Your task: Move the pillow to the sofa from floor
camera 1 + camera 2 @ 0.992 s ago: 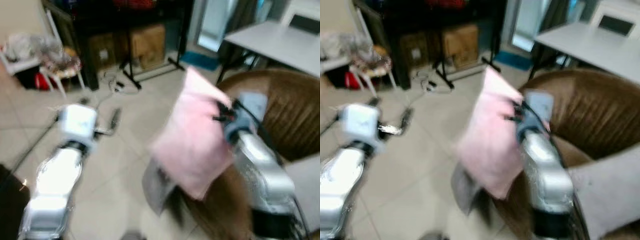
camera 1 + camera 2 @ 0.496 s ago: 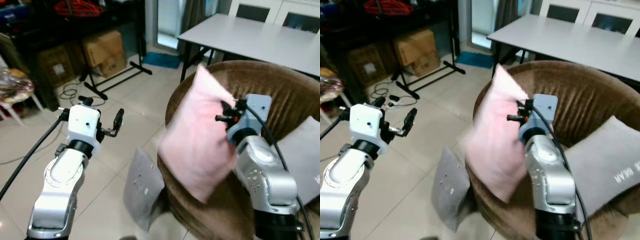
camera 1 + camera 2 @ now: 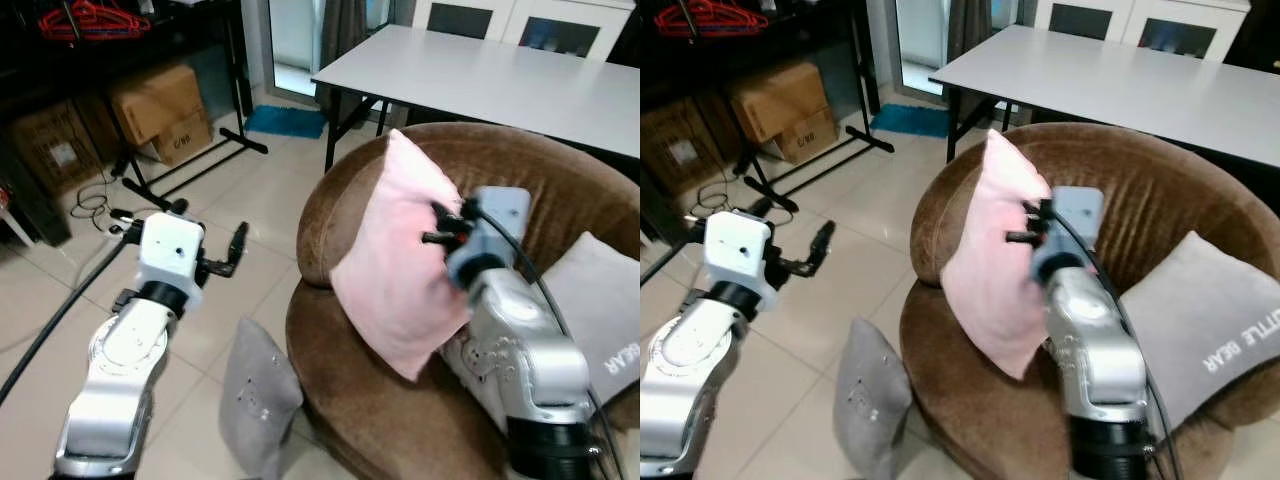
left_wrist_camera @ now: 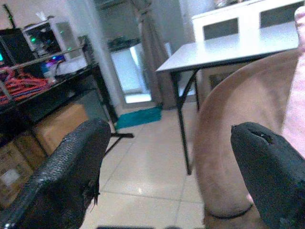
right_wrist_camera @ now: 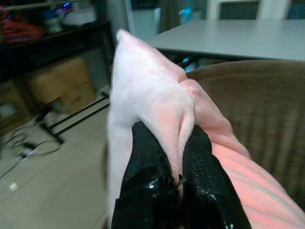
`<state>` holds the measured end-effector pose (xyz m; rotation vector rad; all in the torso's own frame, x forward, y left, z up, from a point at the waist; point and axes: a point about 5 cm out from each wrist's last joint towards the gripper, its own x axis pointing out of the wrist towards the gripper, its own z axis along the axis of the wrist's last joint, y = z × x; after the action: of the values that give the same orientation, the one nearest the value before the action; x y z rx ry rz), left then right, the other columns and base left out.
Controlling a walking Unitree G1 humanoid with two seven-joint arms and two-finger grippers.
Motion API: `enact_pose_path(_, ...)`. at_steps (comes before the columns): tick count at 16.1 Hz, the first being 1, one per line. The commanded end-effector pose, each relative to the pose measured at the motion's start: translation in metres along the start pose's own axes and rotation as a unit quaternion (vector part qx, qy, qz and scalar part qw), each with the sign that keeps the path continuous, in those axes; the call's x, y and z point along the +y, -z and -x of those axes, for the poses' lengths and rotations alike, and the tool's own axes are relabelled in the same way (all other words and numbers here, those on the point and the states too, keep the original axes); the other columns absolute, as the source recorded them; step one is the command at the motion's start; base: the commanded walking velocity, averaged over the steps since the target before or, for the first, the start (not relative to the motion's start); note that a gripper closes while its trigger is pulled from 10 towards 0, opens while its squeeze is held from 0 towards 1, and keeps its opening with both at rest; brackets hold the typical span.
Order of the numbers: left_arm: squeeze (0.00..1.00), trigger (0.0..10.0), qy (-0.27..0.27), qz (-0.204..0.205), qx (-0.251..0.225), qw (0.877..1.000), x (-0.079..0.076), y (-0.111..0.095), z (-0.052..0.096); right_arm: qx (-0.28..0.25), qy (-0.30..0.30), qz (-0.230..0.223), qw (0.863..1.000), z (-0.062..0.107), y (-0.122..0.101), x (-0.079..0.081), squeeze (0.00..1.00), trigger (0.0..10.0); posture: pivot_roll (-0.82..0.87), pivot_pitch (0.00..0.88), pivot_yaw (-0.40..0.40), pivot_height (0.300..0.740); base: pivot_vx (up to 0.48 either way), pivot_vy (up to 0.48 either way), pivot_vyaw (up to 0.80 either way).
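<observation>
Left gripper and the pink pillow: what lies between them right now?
In the left eye view, bare tiled floor and the brown sofa's rim separate the left gripper from the pink pillow; a grey pillow stands lower, off that line.

head eyes look down, sharing the sofa [image 3: 520, 170] with both wrists.

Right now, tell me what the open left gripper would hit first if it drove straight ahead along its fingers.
Probably the white table: the left gripper is aimed past the sofa's left side, with tiled floor between. Depth is hard to judge.
</observation>
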<state>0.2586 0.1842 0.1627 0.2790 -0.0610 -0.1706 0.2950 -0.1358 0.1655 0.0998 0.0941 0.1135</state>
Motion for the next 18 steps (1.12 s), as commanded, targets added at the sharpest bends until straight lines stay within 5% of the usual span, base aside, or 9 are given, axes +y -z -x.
enact_pose_path(1, 0.00, 10.0, 0.012, -0.004, 0.012, 1.000, -0.001, 0.003, 0.002, -0.026, -0.017, 0.007, 0.999, -0.002, -0.013, 0.006, 0.00, 10.0, -0.06, 0.000, -0.005, 0.740, 0.000, 0.000, 0.00)
enact_pose_path(8, 0.00, 10.0, 0.150, -0.010, 0.042, 0.988, -0.011, 0.010, 0.005, 0.057, 0.063, -0.030, 0.996, -0.037, 0.000, -0.010, 0.00, 10.0, -0.04, 0.000, -0.013, 0.740, 0.000, 0.000, 0.00)
enact_pose_path(12, 0.00, 10.0, 0.222, -0.010, 0.054, 0.974, -0.014, 0.010, 0.010, 0.087, 0.195, -0.050, 0.976, -0.061, 0.004, -0.050, 0.00, 10.0, -0.03, 0.000, -0.017, 0.740, 0.000, 0.000, 0.00)
enact_pose_path(14, 0.00, 10.0, 0.285, 0.019, 0.081, 0.955, -0.021, 0.014, 0.019, 0.120, 0.254, -0.037, 0.959, -0.064, 0.013, -0.077, 0.00, 10.0, -0.02, 0.000, -0.026, 0.740, 0.000, 0.000, 0.00)
enact_pose_path(18, 0.00, 10.0, 0.296, 0.025, 0.086, 0.951, -0.021, 0.016, 0.022, 0.156, 0.298, 0.004, 0.942, -0.062, 0.028, -0.107, 0.00, 10.0, -0.02, 0.000, -0.030, 0.740, 0.000, 0.000, 0.00)
